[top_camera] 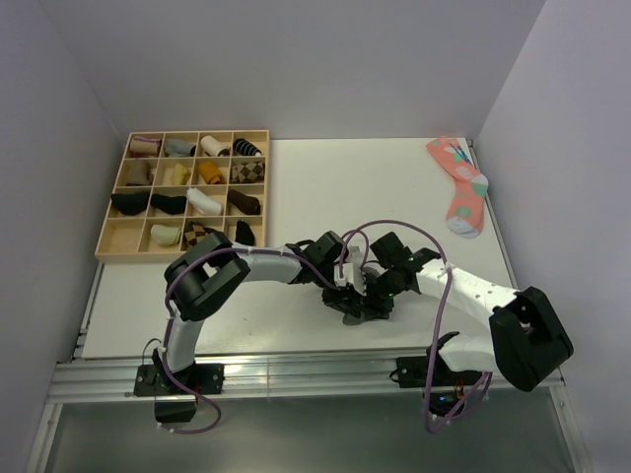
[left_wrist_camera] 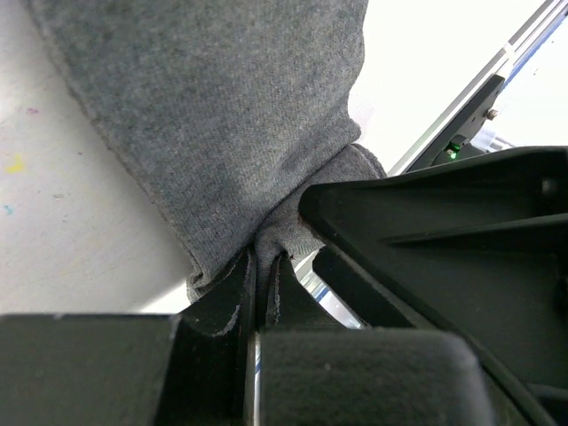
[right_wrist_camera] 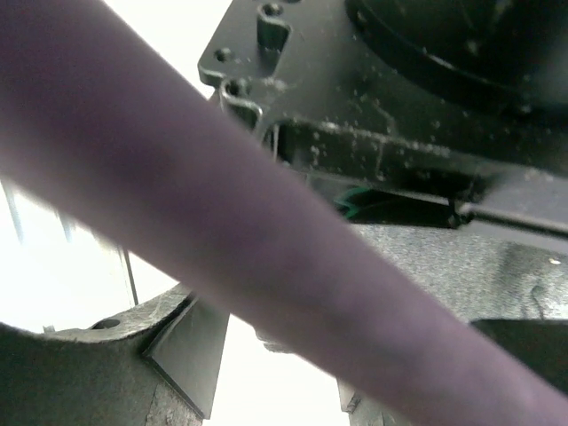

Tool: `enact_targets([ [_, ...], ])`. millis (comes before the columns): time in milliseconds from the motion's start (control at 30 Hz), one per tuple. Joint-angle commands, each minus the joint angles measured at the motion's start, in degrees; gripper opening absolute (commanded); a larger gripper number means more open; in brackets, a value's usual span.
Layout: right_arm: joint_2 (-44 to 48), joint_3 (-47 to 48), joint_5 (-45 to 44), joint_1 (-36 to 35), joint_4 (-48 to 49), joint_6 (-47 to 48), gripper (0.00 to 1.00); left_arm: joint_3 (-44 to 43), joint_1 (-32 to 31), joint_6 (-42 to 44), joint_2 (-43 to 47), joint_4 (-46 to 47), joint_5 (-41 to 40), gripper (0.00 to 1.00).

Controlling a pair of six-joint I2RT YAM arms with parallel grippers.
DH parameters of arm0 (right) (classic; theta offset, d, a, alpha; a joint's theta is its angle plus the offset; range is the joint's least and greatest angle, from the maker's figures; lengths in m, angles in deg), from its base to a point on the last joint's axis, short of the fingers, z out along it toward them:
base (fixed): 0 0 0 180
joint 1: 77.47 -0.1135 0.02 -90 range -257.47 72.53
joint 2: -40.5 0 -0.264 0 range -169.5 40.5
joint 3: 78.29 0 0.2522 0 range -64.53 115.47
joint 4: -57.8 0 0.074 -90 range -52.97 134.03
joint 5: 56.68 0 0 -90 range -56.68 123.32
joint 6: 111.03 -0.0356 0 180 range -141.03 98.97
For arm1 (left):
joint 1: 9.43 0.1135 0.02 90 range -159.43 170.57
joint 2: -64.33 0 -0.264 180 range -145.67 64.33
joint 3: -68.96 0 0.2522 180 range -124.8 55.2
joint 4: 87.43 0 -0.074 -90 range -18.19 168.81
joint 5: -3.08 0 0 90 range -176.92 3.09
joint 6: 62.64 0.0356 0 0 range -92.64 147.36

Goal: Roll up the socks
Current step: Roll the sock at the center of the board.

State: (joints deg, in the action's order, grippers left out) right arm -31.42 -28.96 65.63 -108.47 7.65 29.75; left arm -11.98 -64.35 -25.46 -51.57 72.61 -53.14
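A dark grey sock [top_camera: 351, 315] lies bunched near the table's front edge, between the two arms. In the left wrist view the sock [left_wrist_camera: 222, 115] fills the upper frame, and my left gripper [left_wrist_camera: 264, 266] is shut on a pinched fold of it. My right gripper [top_camera: 381, 300] sits right beside the left one, over the same sock. In the right wrist view its fingers [right_wrist_camera: 188, 351] stand apart with bright table between them, and grey sock fabric [right_wrist_camera: 426, 257] shows to the right. A purple cable [right_wrist_camera: 222, 222] hides the fingertips.
A wooden tray [top_camera: 128, 254] of compartments with sock rolls stands at the back left. A salmon-pink dotted sock [top_camera: 461, 187] lies at the back right. The left arm's black body [right_wrist_camera: 373, 80] crowds the right wrist view. The table's metal front rail [top_camera: 296, 374] is just in front of the sock.
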Motion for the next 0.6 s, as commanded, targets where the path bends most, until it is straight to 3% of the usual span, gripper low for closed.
enact_targets([
  [0, 0.4, -2.1, -6.5, -0.7, -3.6, 1.6, 0.53, 1.0, 1.2, 1.5, -0.5, -2.6, -2.6, 0.0],
  [300, 1.1, -2.5, -10.1, -0.8, -6.2, 2.5, 0.53, 0.4, 1.6, 1.6, -0.8, -2.2, -2.1, 0.0],
  [567, 0.7, -2.4, -8.1, -1.6, -5.4, 1.9, 0.52, 1.3, 1.7, 1.3, -1.0, -1.5, -1.8, 0.0],
])
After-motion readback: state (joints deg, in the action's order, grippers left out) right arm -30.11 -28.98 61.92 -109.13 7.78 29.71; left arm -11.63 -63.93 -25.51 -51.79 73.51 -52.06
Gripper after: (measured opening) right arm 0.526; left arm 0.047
